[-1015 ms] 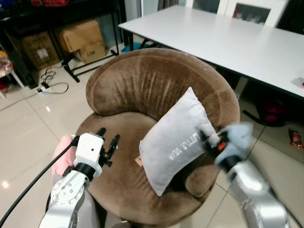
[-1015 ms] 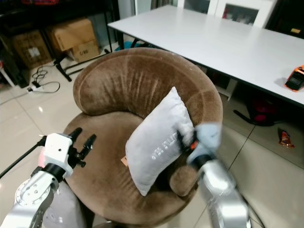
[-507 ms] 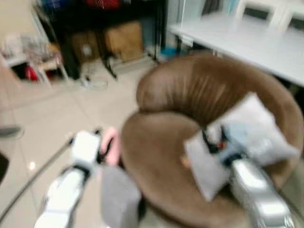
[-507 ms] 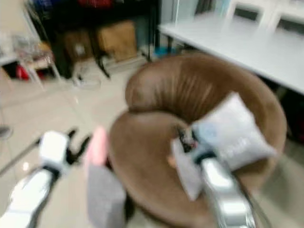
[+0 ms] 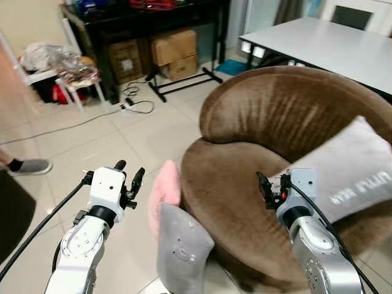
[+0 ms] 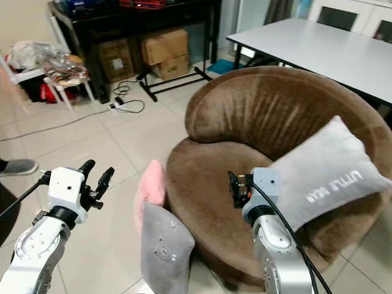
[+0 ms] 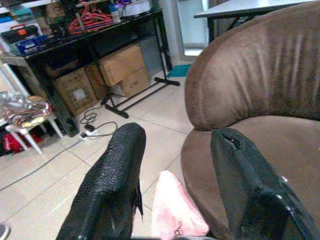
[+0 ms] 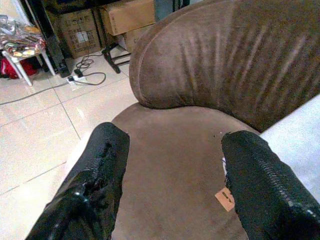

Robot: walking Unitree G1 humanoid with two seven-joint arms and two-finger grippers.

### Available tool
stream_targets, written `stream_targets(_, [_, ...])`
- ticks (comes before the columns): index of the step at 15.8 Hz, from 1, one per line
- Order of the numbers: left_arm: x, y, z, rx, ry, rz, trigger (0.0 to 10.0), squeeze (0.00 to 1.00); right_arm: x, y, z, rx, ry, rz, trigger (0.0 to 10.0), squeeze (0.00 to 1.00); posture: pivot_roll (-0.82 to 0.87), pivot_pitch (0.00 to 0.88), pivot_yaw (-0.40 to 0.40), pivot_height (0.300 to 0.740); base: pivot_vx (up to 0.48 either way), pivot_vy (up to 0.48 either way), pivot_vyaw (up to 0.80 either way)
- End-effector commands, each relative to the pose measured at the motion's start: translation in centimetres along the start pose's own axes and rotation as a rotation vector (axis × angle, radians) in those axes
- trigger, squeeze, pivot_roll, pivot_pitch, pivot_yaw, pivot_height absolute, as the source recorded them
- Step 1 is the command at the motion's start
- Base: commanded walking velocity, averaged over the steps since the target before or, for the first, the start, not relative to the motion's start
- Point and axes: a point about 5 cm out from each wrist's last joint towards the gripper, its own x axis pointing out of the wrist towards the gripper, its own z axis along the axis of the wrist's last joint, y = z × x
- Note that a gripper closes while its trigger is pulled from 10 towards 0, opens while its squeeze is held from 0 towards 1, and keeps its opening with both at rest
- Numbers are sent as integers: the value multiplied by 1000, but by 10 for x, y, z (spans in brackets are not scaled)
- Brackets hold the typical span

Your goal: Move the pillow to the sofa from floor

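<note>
Since the frame one second back, the right gripper [image 5: 267, 191] has let go of the grey pillow [image 5: 352, 171] and pulled away from it; the head camera has also swung toward the robot's left, so more floor [image 5: 92, 141] is now in view. The grey pillow lies on the brown round sofa [image 5: 269, 116], leaning against the right side of the backrest, with white lettering on its face. The right gripper hovers over the sofa seat just beside the pillow's lower left edge, jaws open and holding nothing; in the right wrist view the two black fingers [image 8: 92, 180] stand well apart with the seat cushion and a small tag [image 8: 225, 198] between them. The left gripper [image 5: 125, 177] is held up over the floor to the left of the sofa, jaws open and empty; the left wrist view shows its fingers [image 7: 112, 185] spread, with a pink pillow [image 7: 177, 210] below them. On the floor against the sofa's front left edge stand two more pillows: the pink pillow, upright and touching the sofa, and a second grey pillow [image 5: 180, 248] just in front of it, also upright. Behind are a black shelf [image 5: 147, 18] with cardboard boxes [image 5: 174, 49] under it, a cable [image 5: 138, 107] on the tiles, and a white table [image 5: 331, 46] beyond the sofa. A person's foot in a grey shoe [image 5: 27, 165] shows at the left edge.
</note>
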Motion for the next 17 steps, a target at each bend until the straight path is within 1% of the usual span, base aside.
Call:
stream_targets(1, [1, -1, 0, 14, -2, 4, 10000, 0, 1, -2, 6, -10, -19, 7, 10000, 0, -72, 3, 48, 740, 0, 0, 0])
stream_targets(4, [1, 0, -1, 9, 9, 8, 10000, 0, 2, -2, 7, -18, -21, 10, 10000, 0, -71, 3, 46, 740, 0, 0, 0])
stream_targets(7, [1, 0, -1, 11, 4, 7, 10000, 0, 4, 2, 7, -30, -19, 34, 10000, 0, -68, 2, 42, 740, 0, 457, 0])
stream_targets(10, [1, 0, 0, 11, 4, 6, 10000, 0, 3, 2, 5, 0, -7, 32, 10000, 0, -68, 2, 42, 740, 0, 479, 0])
stream_targets(13, [2, 0, 0, 5, 3, 8, 10000, 0, 3, 2, 5, 1, -7, 30, 10000, 0, -67, 2, 44, 740, 0, 467, 0])
stream_targets(14, [2, 0, 2, 6, -10, 7, 10000, 0, 3, 2, 5, 1, -7, 28, 10000, 0, -67, 2, 44, 740, 0, 0, 0])
stream_targets(17, [3, 1, 1, 10, -1, 18, 10000, 0, 4, 1, 5, 2, -9, 17, 10000, 0, -66, 3, 43, 740, 0, 0, 0])
